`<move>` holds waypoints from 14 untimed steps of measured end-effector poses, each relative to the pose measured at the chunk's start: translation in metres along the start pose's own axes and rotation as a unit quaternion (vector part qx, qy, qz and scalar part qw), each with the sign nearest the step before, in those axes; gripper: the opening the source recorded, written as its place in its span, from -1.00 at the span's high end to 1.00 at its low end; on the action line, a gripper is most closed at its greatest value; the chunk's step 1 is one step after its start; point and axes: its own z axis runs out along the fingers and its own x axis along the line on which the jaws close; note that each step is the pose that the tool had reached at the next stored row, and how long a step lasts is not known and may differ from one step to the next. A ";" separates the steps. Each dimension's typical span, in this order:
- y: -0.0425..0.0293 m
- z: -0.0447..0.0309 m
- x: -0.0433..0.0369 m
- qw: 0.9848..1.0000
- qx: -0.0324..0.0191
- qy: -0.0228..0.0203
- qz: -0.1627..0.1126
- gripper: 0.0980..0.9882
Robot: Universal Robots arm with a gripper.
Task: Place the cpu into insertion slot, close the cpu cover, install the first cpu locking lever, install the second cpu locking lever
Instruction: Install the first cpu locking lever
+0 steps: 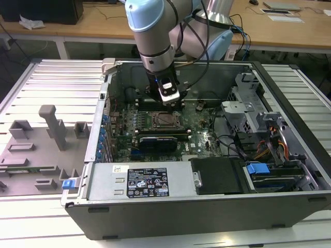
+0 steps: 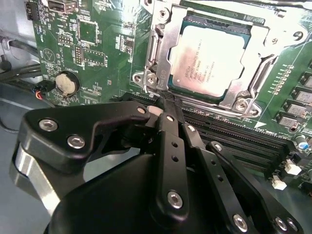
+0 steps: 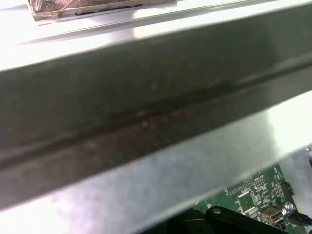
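Inside the case, from the exterior view, the gripper point(image 1: 169, 99) hangs just above the insertion slot point(image 1: 165, 120), while the second wrist view shows its fingers point(image 2: 168, 109) pressed together beside the cpu cover point(image 2: 163, 53) framing the seated cpu point(image 2: 210, 61), so a sideways slip could scrape the board.

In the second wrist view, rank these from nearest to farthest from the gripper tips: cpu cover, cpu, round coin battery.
1. cpu cover, its corner just beyond the gripper tips.
2. cpu, framed inside the cover.
3. coin battery, off across the green board.
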 end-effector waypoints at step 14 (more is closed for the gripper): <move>0.0026 -0.0101 -0.0045 1.000 0.000 0.000 0.000 0.98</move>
